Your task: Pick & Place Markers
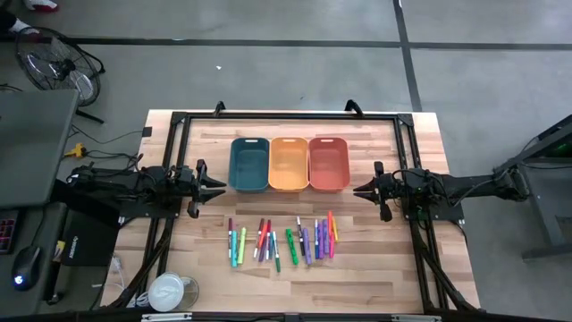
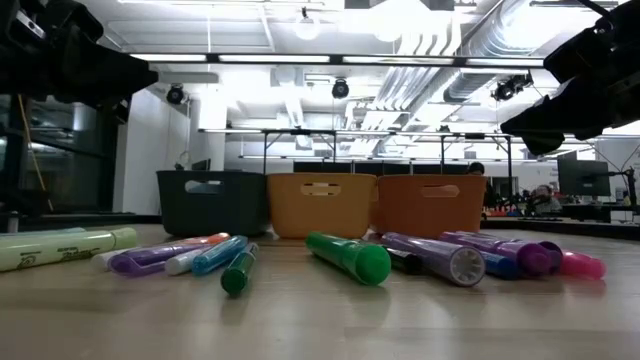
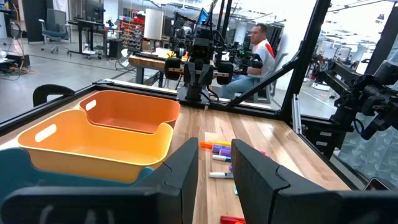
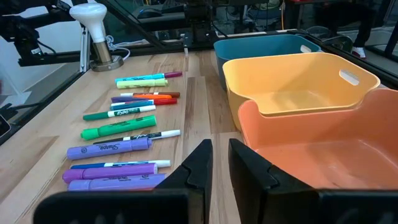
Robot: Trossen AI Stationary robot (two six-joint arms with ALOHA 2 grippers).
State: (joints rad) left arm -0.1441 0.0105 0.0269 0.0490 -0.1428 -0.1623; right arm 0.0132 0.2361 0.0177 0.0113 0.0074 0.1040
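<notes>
Several markers (image 1: 281, 241) in mixed colours lie flat in a loose row on the wooden table, nearer the near edge; they also show in the low view (image 2: 350, 258) and the right wrist view (image 4: 124, 130). Beyond them stand three bins side by side: teal (image 1: 249, 164), yellow-orange (image 1: 289, 164) and orange (image 1: 328, 164). My left gripper (image 1: 219, 186) hovers left of the teal bin, pointing level, open with nothing between its fingers (image 3: 215, 152). My right gripper (image 1: 357, 190) hovers right of the orange bin, tipped slightly down, open by a narrow gap and empty (image 4: 220, 149).
A black frame (image 1: 286, 116) runs around the table's edges. A white lamp-like object (image 1: 168, 291) stands at the near left corner. A person (image 3: 258, 46) sits beyond the table's right side. Bare wood lies between the bins and the markers.
</notes>
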